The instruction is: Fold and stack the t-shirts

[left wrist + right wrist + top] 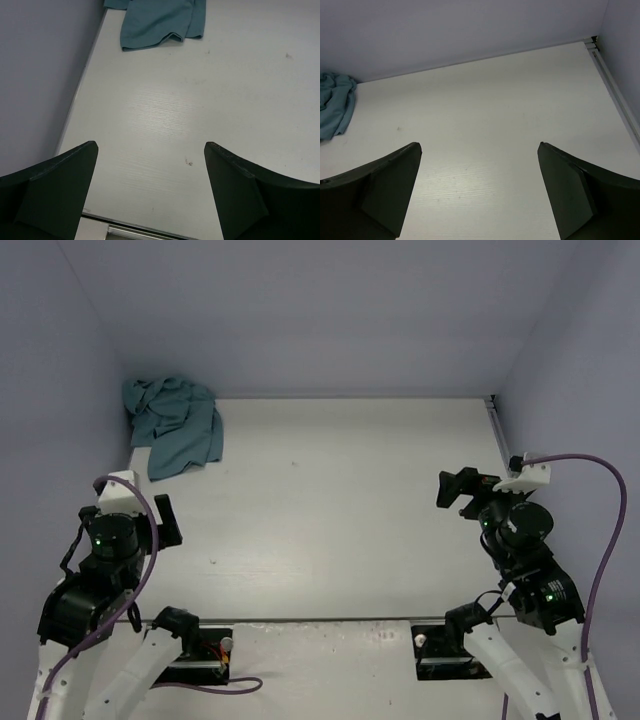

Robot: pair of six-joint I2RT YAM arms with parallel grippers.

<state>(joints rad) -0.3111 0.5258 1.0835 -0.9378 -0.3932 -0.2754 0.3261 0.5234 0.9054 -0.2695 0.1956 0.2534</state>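
A: Where is the t-shirt (172, 425)?

B: Far left corner of the table (330, 500), crumpled in a heap against the wall (300, 320), unfolded, with one flat part trailing toward the near side.

A: And the left gripper (150, 146)?

B: Fingers spread wide, nothing between them. It hangs over bare tabletop near the left edge, well short of the cloth.

A: The right gripper (480, 145)?

B: Also spread and empty (the shirt shows only at the left edge of its camera), over the right side and well apart from the shirt.
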